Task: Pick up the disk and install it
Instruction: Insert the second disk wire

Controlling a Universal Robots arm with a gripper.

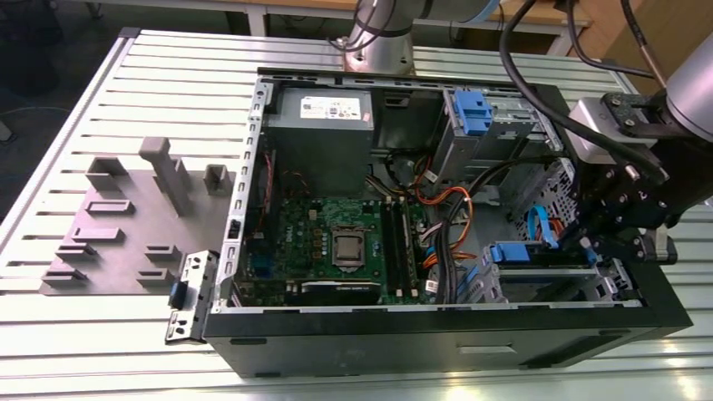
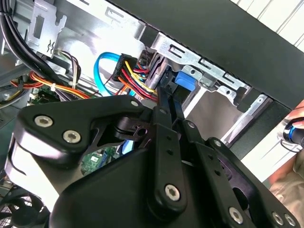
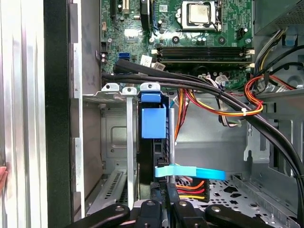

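Disk [image 3: 153, 124] stands on edge in the drive cage [image 3: 121, 142], its long axis running into the case; my end effector [image 3: 164, 209] looks nearly closed, touching its rear.

Arm [image 1: 680, 83]: silver-grey tube w/ black cables alongside, above the PC case [image 1: 446, 334]. Gripper [image 2: 164, 102]: matte black linkage plates, silver hex screws.

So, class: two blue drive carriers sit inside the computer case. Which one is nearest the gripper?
The lower blue carrier, in the drive cage beside the gripper at the case's front corner. The other blue carrier sits farther off, next to the power supply.
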